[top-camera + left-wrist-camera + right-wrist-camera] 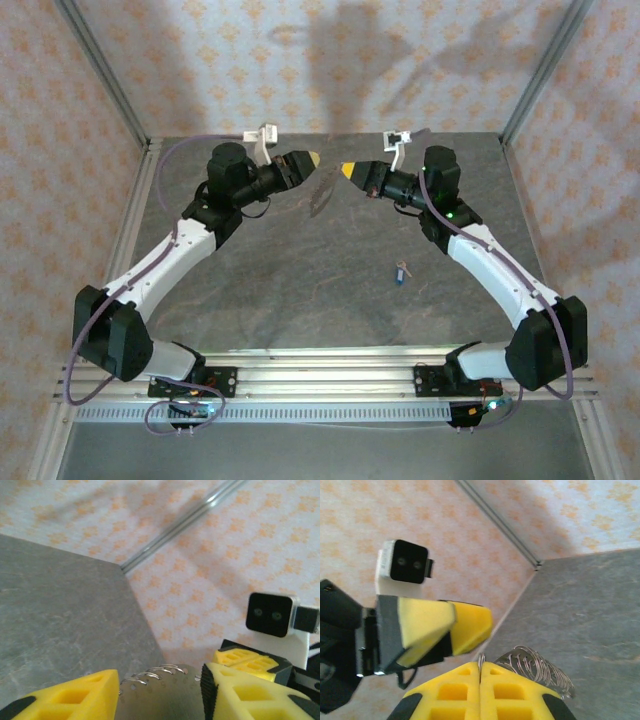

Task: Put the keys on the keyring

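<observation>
**Keyring (320,195) held up, key not yet fetched**

From above, you see it hanging between the left gripper (305,160) and right gripper (348,170), far back. The key (400,272) lies on the table (300,290), well apart from both. Your left wrist view shows the jaws apart around the coiled strand, not pinching. Your right wrist view shows jaws clenched on its wire. I judge this a handover. Next, secure the ring steadily, then fetch the key.

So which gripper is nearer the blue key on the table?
Right. The right gripper is up-table, just left of the key; the left gripper sits further left.
</observation>
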You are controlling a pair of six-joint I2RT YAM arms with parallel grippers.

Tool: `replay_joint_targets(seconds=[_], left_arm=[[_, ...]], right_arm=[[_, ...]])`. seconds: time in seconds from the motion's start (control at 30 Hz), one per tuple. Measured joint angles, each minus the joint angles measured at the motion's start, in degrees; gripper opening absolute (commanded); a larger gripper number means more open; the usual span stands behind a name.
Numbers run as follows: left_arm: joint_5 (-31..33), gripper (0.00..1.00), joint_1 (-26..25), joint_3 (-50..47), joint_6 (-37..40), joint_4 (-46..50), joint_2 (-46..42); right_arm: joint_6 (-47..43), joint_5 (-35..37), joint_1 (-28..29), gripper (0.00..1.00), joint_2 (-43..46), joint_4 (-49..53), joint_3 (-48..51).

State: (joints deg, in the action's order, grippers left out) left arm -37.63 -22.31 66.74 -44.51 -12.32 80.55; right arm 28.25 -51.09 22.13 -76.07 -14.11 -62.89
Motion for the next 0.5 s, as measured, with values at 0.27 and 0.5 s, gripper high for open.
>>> replay_joint_targets(seconds=[0.27,0.5], left_arm=[[-2.8,0.41,-2.6,0.6,-0.3,-3.2,0.3],[-2.8,0.41,-5.2,0.6,-0.4,-5.1,0.1]], right_arm=[[5.3,-4.0,-0.1,0.00,-1.2,-6.4,0.0],[8.2,-4.0,-0.2,0.00,-1.8,-9.6,0.0]])
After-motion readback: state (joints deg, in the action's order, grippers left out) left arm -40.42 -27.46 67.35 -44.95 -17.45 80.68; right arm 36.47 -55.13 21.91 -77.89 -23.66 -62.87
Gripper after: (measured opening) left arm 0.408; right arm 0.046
